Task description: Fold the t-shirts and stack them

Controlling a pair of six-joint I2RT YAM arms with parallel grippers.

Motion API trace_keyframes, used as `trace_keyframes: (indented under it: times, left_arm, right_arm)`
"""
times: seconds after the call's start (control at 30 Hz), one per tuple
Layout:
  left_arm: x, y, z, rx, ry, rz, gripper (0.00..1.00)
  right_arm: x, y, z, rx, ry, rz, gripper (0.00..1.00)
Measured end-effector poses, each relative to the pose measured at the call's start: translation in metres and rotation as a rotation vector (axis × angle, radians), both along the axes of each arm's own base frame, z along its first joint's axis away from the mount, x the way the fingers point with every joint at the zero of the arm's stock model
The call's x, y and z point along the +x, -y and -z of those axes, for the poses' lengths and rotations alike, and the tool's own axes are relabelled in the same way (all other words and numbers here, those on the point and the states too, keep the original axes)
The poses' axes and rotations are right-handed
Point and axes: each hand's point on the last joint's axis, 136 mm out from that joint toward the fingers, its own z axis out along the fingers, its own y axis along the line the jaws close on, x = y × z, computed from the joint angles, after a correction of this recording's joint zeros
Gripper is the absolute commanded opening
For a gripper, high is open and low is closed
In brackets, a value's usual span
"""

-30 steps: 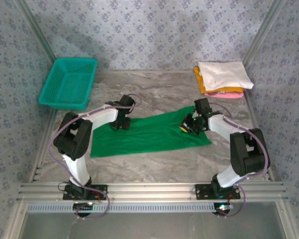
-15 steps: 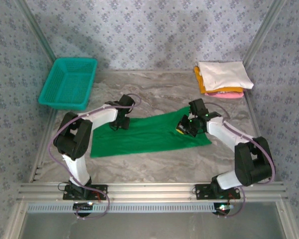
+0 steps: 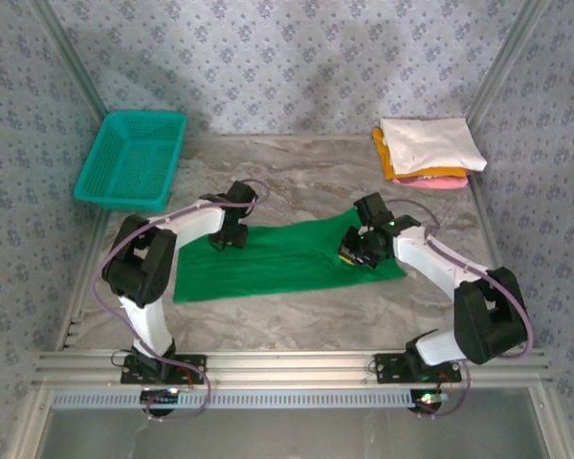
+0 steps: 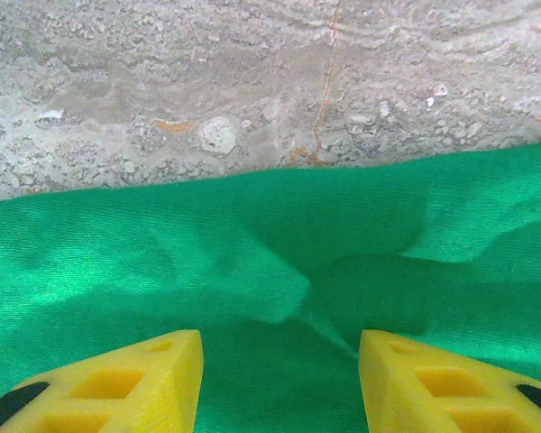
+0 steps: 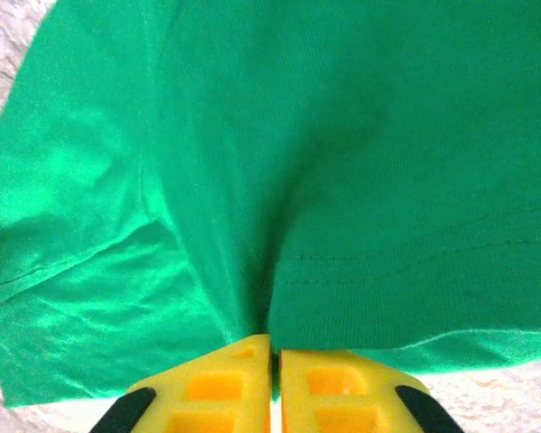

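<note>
Green t-shirt (image 3: 277, 260) is spread on the table (image 3: 297, 320), folded stack (image 3: 429, 153) at the far right corner. A hem pleat is pinched in the clenched right end effector (image 5: 272, 356). The left end effector (image 4: 279, 374) is held parted over the cloth. The fold should be carried low, edges matched.

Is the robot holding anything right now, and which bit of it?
The right gripper pinches the green t-shirt at its stitched hem edge. The left gripper is open above it, holding nothing.
</note>
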Motion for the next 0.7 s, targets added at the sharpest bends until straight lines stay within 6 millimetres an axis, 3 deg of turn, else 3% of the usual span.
trace_keyframes:
  times: [0.2,0.33,0.4,0.53,0.7]
  left_arm:
    - [0.000,-0.001,0.000,0.000,0.000,-0.003,0.49]
    - [0.001,-0.002,0.000,0.000,0.000,-0.005,0.49]
    - [0.001,-0.002,0.000,0.000,0.000,-0.005,0.49]
    - [0.001,-0.002,0.000,0.000,0.000,-0.005,0.49]
    - [0.001,-0.002,0.000,0.000,0.000,-0.005,0.49]
  right_arm:
    - [-0.016,0.007,-0.002,-0.006,-0.019,0.000,0.36]
    - [0.001,0.039,-0.030,0.042,0.072,0.106,0.33]
    - [0.011,0.062,-0.033,0.040,0.091,0.163,0.33]
    - [0.018,0.093,-0.010,0.046,0.036,0.227,0.33]
    - [0.014,0.108,0.018,0.055,-0.037,0.234,0.35]
